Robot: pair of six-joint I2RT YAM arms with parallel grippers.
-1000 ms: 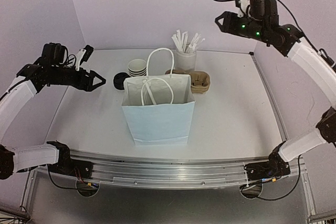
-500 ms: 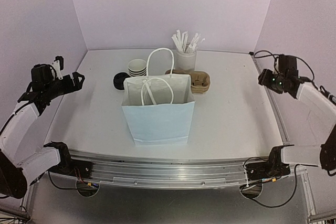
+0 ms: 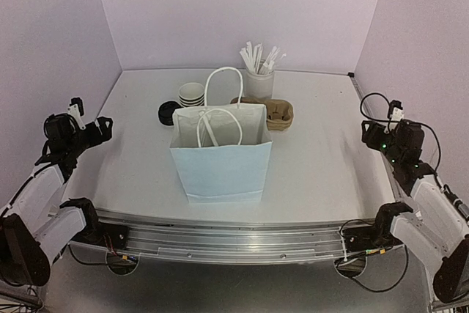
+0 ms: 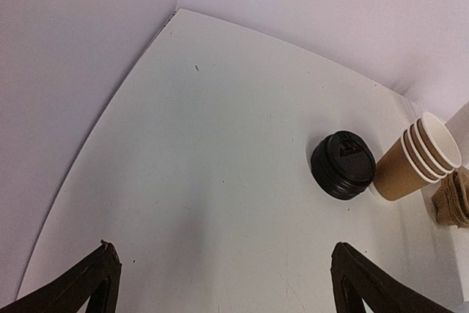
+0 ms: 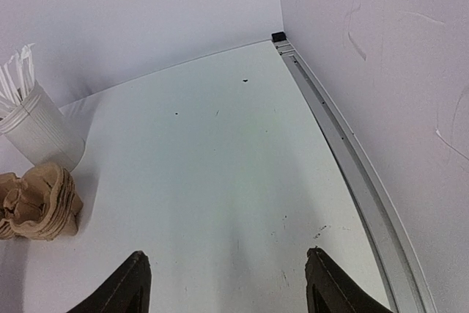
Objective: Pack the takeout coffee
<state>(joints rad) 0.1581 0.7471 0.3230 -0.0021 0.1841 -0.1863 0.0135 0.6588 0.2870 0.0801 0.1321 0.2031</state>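
**Fig.** Left gripper (image 4: 223,254) and right gripper (image 5: 227,258) both spread wide, holding nothing. Stacked cups (image 4: 414,159) and lids (image 4: 343,165) sit well ahead and to the right of the left one (none near the right one). Risks: nested cups lifting together; a reaching arm toppling the bag (image 3: 220,159).

White table (image 3: 330,159), pale lilac walls (image 3: 234,12)

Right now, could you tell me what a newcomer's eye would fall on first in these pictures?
The pale blue paper bag stands open at the centre of the table, white handles up. Behind it to the left sit a stack of kraft cups and black lids; behind it to the right, a white holder of sticks.
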